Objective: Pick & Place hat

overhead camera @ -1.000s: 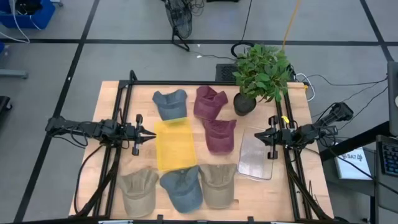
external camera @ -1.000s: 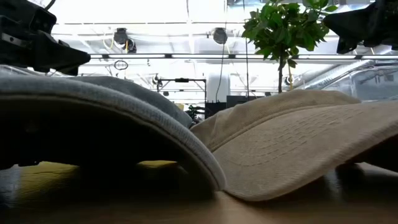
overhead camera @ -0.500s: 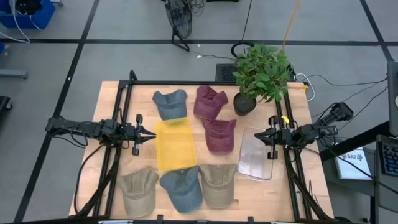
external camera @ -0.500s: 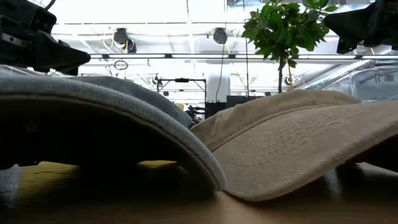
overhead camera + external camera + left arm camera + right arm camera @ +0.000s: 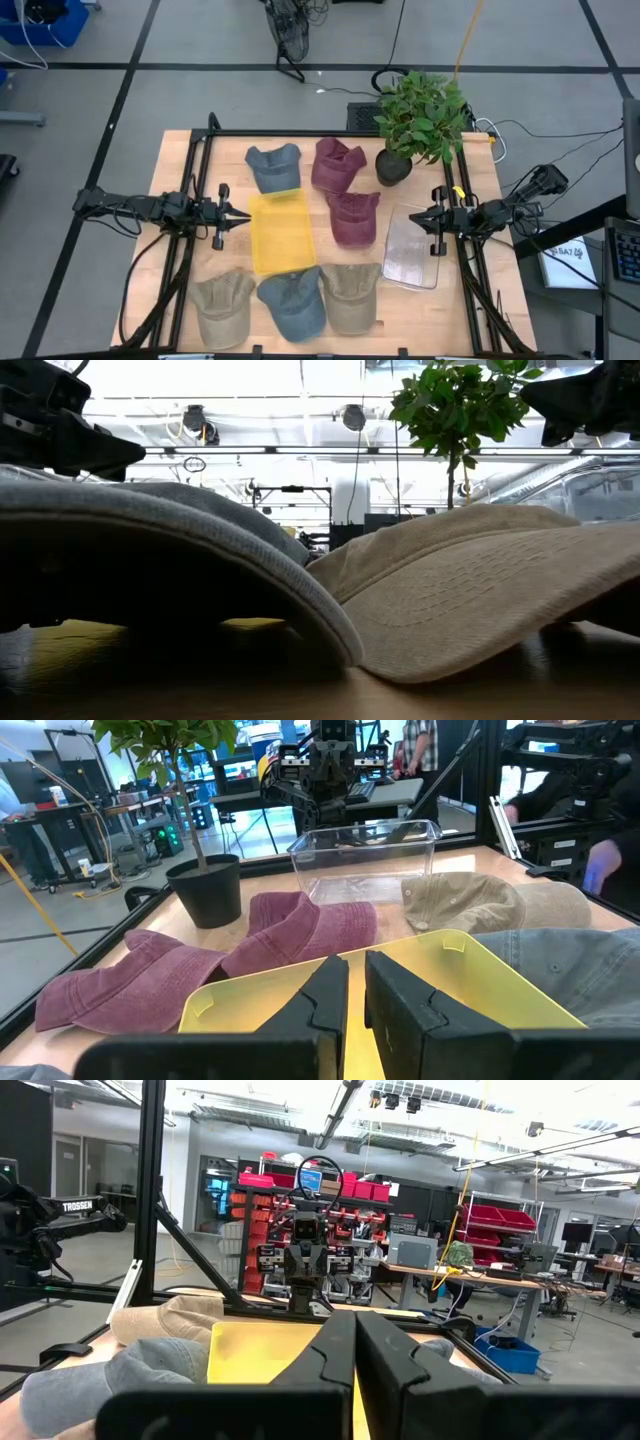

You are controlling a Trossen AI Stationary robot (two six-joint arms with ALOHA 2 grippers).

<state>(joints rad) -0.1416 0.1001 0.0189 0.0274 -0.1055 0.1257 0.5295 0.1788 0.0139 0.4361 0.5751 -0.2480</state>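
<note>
Six caps lie crown-up on the wooden table: a blue one (image 5: 273, 166) and two maroon ones (image 5: 338, 165) (image 5: 352, 217) toward the far side, and tan (image 5: 222, 307), blue (image 5: 294, 302) and tan (image 5: 350, 297) along the near edge. My left gripper (image 5: 243, 214) hovers slightly open at the left rim of the yellow tray (image 5: 281, 232). My right gripper (image 5: 413, 217) hovers shut over the right side of the clear bin (image 5: 411, 247). In the low view the near blue cap's brim (image 5: 150, 530) and a tan cap (image 5: 480, 590) fill the picture.
A potted plant (image 5: 418, 120) stands at the far right corner. A black frame (image 5: 300, 133) runs around the table's edges. The left wrist view shows the tray (image 5: 420, 980), maroon caps (image 5: 300, 925) and bin (image 5: 365, 855) ahead; people show in the room beyond.
</note>
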